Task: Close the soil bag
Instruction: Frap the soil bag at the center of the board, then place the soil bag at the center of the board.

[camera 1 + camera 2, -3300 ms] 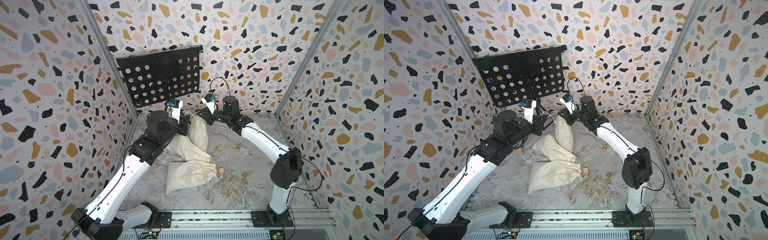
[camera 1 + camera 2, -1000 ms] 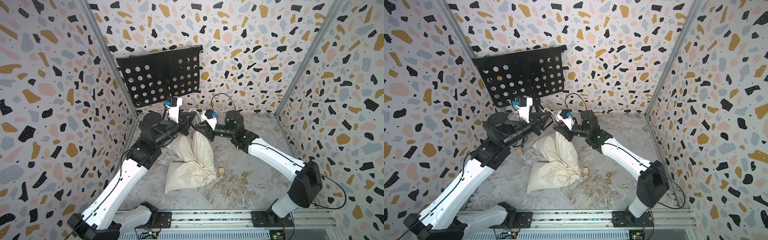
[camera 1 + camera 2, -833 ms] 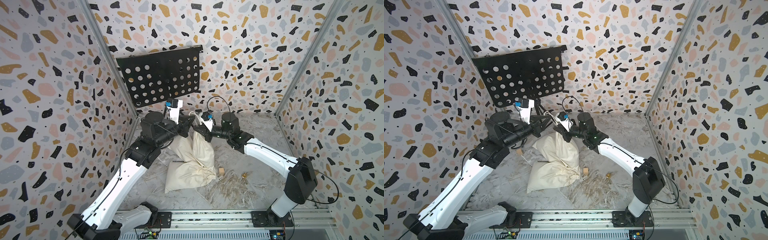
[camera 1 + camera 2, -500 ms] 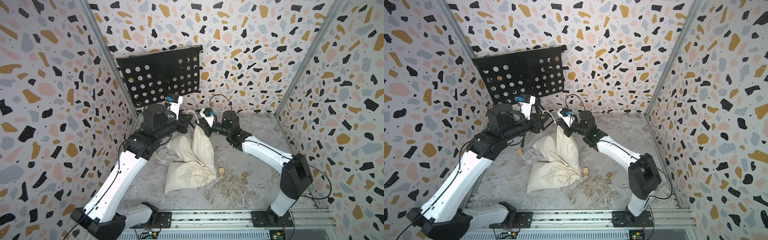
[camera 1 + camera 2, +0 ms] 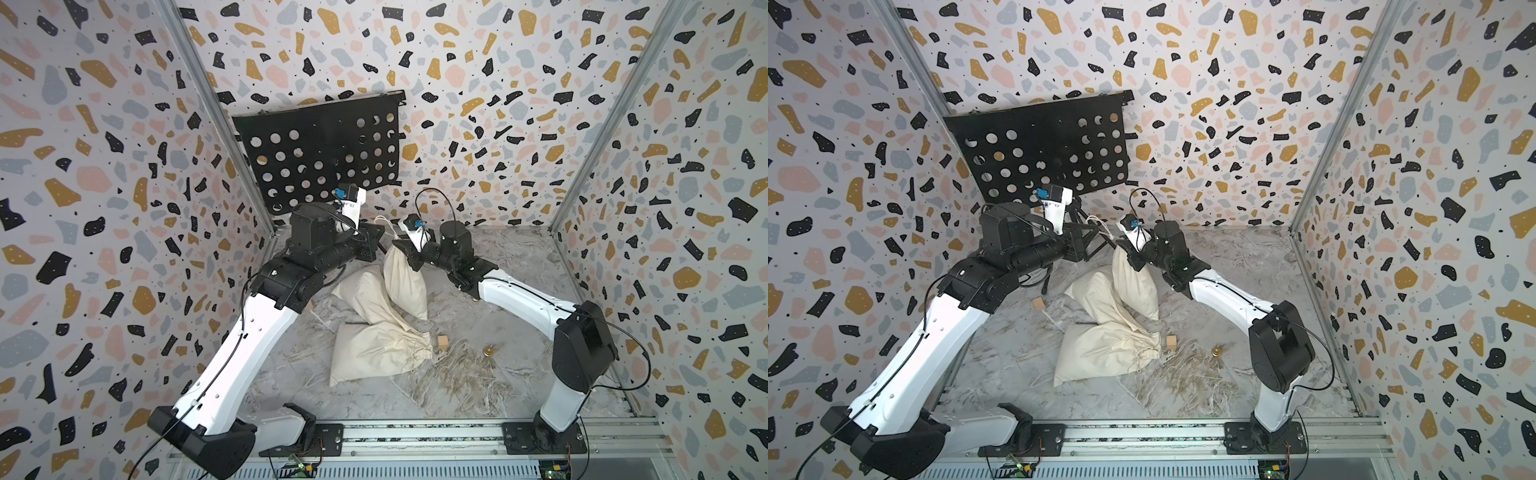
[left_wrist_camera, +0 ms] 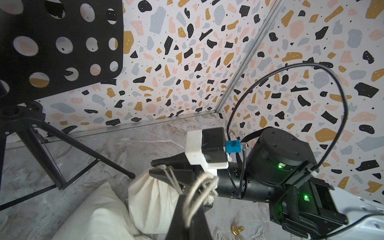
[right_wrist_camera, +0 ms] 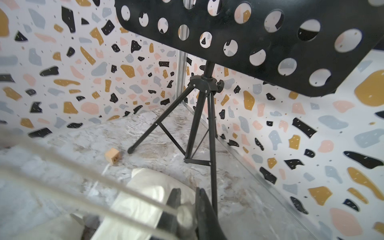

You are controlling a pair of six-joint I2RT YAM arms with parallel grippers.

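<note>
The black music stand fills the back left corner, and its tripod legs come down on the tabletop right behind both arms. A leaning sack rests against the soil bag, which stands upright at the back centre, and a flat sack lies nearer the front with its neck gathered. Loose straw, a wooden cube and a small brass piece lie just beside that flat sack. Your right gripper has its fingers pinching the soil bag's bunched neck, so you cannot see what is inside. Your left gripper has its fingers pressed together on the drawstring, which loops out from that neck.
</note>
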